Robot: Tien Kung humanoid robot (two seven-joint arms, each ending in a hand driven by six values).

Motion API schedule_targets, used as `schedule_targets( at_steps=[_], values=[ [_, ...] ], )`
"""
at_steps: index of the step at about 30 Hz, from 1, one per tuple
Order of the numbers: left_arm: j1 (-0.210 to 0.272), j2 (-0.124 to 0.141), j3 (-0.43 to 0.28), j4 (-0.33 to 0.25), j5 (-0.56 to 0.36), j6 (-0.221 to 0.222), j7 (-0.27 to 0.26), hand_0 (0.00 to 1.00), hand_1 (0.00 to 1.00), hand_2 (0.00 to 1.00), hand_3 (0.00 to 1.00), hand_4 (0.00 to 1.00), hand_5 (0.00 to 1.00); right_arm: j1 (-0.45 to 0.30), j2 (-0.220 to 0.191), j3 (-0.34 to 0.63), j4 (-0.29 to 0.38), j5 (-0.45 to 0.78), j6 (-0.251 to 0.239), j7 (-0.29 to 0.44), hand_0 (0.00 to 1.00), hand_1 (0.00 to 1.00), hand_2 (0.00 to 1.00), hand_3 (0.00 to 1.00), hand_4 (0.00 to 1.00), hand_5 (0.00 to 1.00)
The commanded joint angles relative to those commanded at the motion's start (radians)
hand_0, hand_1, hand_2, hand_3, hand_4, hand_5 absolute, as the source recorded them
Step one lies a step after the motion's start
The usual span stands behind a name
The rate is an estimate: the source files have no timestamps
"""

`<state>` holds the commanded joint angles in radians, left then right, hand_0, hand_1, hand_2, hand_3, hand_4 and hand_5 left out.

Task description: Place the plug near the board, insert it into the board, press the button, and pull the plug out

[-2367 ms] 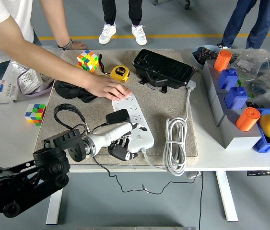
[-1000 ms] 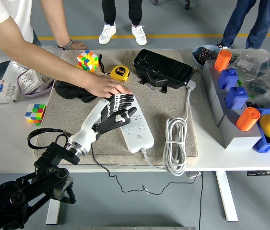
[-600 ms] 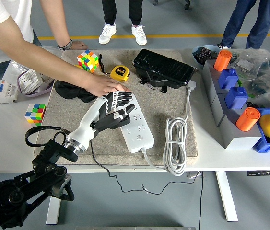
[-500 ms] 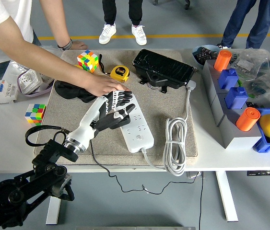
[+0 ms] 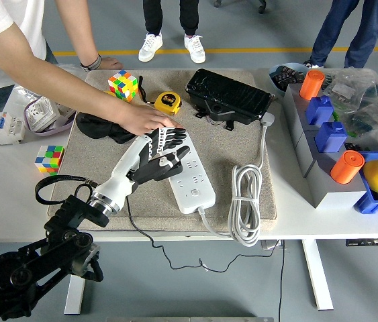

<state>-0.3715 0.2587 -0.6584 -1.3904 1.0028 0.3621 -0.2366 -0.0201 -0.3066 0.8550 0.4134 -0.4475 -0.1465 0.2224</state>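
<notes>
A white power strip [image 5: 190, 176] lies on a beige mat [image 5: 242, 144], beside multicoloured cubes [image 5: 123, 85], a yellow tape measure [image 5: 168, 102] and orange cylinders [image 5: 313, 84].

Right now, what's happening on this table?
The robot's left hand is reaching over the far end of the white power strip, open above a black plug; whether the plug is seated can't be seen. A person's hand presses on the strip's far end, steadying it. The strip's white cable lies coiled to its right. The robot's right arm isn't visible.
</notes>
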Motion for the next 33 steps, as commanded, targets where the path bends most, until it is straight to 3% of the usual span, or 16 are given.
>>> schedule_targets(
  at_steps=[1,2,7,8,13,14,19,20,22,28,33],
  values=[
    [0.0,0.002,-0.003,-0.004,0.008,-0.006,0.008,0.788,0.75,0.767,0.752,0.923,0.565,0.0,0.0,0.001,0.0,0.0,0.0,0.0,0.598,0.593,0.542,0.544,0.777,0.221],
    [0.0,0.004,-0.009,-0.01,0.021,-0.015,0.02,0.691,0.638,0.704,0.751,0.924,0.566,-0.001,0.0,0.001,0.0,-0.001,0.0,0.0,0.598,0.593,0.543,0.545,0.777,0.222],
    [-0.004,0.02,-0.041,-0.052,0.115,-0.069,0.088,0.691,0.638,0.704,0.751,0.924,0.566,-0.004,0.0,0.004,0.001,-0.001,0.001,-0.001,0.598,0.593,0.543,0.545,0.777,0.222],
    [-0.005,0.022,-0.046,-0.059,0.134,-0.08,0.103,0.315,0.479,0.557,0.703,0.846,0.258,-0.004,0.0,0.005,0.001,-0.001,0.001,-0.001,0.598,0.593,0.543,0.545,0.777,0.222],
    [-0.02,0.036,-0.08,-0.113,0.283,-0.192,0.232,0.315,0.479,0.557,0.703,0.846,0.258,-0.005,0.001,0.007,0.002,-0.003,0.001,-0.001,0.598,0.593,0.543,0.545,0.777,0.222],
    [-0.029,0.04,-0.082,-0.129,0.326,-0.23,0.273,0.133,0.25,0.331,0.852,0.773,0.002,-0.005,0.002,0.01,0.002,-0.003,0.001,-0.001,0.598,0.593,0.543,0.544,0.778,0.222],
    [-0.06,0.044,-0.07,-0.16,0.428,-0.36,0.415,0.133,0.25,0.331,0.852,0.773,0.002,-0.006,0.003,0.017,0.002,-0.004,0.001,-0.002,0.598,0.593,0.543,0.544,0.778,0.222],
    [-0.068,0.042,-0.066,-0.164,0.444,-0.389,0.446,0.063,0.122,0.231,0.9,0.774,0.002,-0.006,0.003,0.018,0.002,-0.004,0.002,-0.002,0.598,0.593,0.543,0.544,0.778,0.221],
    [-0.079,0.039,-0.061,-0.168,0.476,-0.435,0.5,0.063,0.122,0.231,0.9,0.774,0.002,-0.005,0.004,0.018,0.002,-0.007,0.002,-0.002,0.598,0.593,0.543,0.544,0.778,0.221],
    [-0.099,0.034,-0.043,-0.168,0.501,-0.502,0.585,0.062,0.122,0.21,0.907,0.785,0.002,-0.005,0.004,0.02,0.005,-0.022,0.002,-0.004,0.599,0.593,0.543,0.545,0.78,0.22],
    [-0.116,0.035,-0.024,-0.159,0.51,-0.516,0.612,0.057,0.132,0.231,0.896,0.75,0.002,-0.005,0.003,0.021,0.004,-0.026,0.002,-0.004,0.598,0.593,0.543,0.545,0.781,0.219]
  ],
)
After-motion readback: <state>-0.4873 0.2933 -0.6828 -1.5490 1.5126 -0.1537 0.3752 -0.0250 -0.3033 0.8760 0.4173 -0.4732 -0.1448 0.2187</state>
